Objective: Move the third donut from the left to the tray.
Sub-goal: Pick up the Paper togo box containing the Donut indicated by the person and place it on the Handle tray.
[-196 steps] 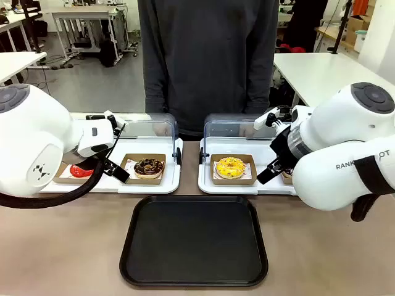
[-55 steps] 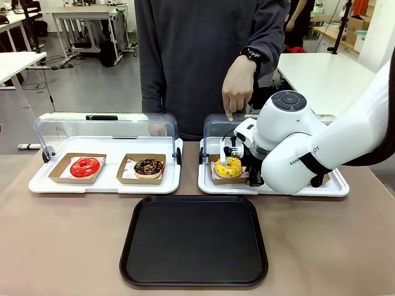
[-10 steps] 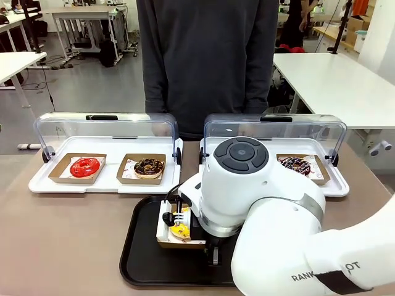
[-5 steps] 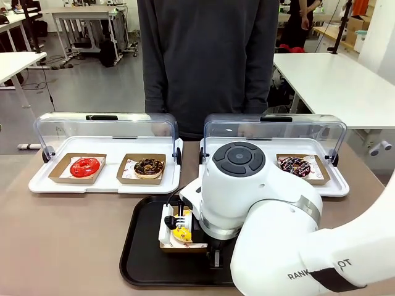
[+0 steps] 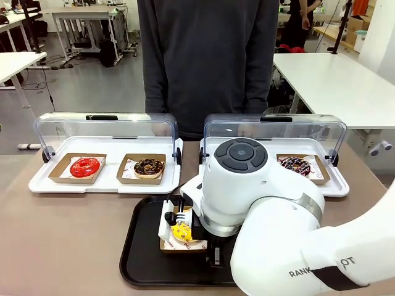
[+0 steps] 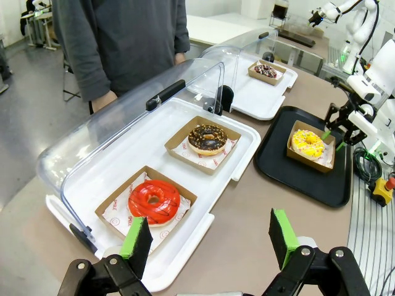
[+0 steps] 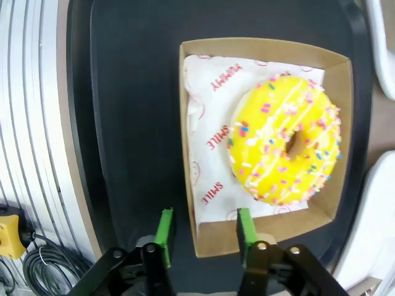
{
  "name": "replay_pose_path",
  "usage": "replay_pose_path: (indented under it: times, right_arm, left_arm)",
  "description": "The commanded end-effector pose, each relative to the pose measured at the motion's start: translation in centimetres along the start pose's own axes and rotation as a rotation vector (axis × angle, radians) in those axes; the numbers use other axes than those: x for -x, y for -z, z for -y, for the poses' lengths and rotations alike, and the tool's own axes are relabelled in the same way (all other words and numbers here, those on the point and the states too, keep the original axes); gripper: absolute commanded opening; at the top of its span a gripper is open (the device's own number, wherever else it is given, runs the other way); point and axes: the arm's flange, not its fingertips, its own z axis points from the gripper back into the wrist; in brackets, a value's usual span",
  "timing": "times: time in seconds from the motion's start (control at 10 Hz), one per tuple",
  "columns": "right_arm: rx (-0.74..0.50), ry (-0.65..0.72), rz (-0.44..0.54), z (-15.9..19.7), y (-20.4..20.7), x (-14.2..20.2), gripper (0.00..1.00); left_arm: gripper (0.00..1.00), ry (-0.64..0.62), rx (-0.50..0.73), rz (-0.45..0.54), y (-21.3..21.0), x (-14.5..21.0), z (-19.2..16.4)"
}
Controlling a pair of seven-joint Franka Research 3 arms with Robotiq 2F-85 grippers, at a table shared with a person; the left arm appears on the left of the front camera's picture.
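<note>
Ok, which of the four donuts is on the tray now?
The yellow donut, in its cardboard holder on the black tray. The other three sit on the white display bases.

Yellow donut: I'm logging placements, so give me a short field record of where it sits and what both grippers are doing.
donut: yellow donut in its cardboard holder
location: holder rests on the black tray
right gripper: open, pads straddling the holder's near corner
left gripper: open, holding nothing, raised well above the table
person: standing at the far side
</note>
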Motion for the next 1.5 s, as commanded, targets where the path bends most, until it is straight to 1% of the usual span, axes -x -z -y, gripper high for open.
replay_pose_path:
  times: [0.0,0.1,0.3,0.5,0.6,0.7,1.4]
  right_arm:
    - [0.005,0.032,0.011,0.0,-3.7,1.9,0.92]
    - [0.006,0.045,0.012,0.6,-5.2,1.9,1.0]
    - [-0.007,0.048,0.003,1.9,-7.6,1.8,1.0]
    - [-0.007,0.039,0.012,2.5,-8.7,1.8,1.0]
    - [-0.016,0.021,0.039,2.8,-9.0,1.9,1.0]
    - [0.037,0.066,-0.001,2.3,-7.8,1.7,1.0]
    - [0.037,0.066,-0.001,2.3,-7.8,1.7,1.0]
  left_arm:
    - [1.0,0.002,0.005,0.011,-0.1,-0.1,0.1]
    - [1.0,0.002,0.005,0.011,-0.1,-0.1,0.1]
    - [1.0,0.002,0.005,0.011,-0.1,-0.1,0.1]
    - [1.0,0.002,0.005,0.011,-0.1,-0.1,0.1]
    - [1.0,0.002,0.005,0.011,-0.1,-0.1,0.1]
    - [1.0,0.002,0.005,0.011,-0.1,-0.1,0.1]
    - [1.0,0.002,0.005,0.011,-0.1,-0.1,0.1]
